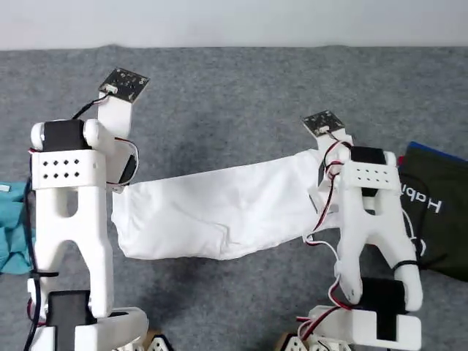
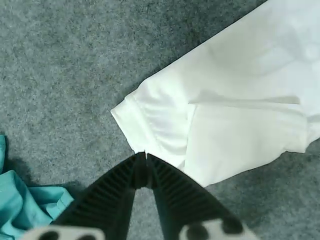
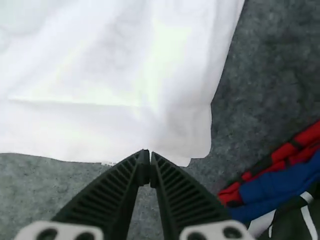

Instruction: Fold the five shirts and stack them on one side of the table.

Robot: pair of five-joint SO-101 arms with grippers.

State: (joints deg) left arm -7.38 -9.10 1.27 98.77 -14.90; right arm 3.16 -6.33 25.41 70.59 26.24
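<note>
A white shirt [image 1: 219,208] lies folded into a long band across the middle of the table, running from the left arm [image 1: 69,219] up to the right arm [image 1: 373,219], with its near edge rumpled and its far edge straight. The left gripper [image 2: 145,165] sits at the shirt's left end, just beside a sleeve cuff. Its ribbed black jaws are pressed together, with nothing between the tips. The right gripper [image 3: 146,165] is at the opposite end and is likewise closed tight, its tips meeting on the lower corner of the hem. The cloth there lies flat and smooth on the grey mat [image 1: 241,95].

Other clothing sits out at the table's edges, well apart from the white shirt. A crumpled teal cloth [image 1: 11,234] lies at the left edge, partly behind the left arm's white frame. At the right edge a dark shirt [image 1: 439,212] with pale lettering lies under the right arm's elbow, and the right wrist view shows a red and blue cloth [image 3: 280,185] bunched against it. Both arms stand on their bases at the near side of the table — white frames, black motors and loose red and black wiring.
</note>
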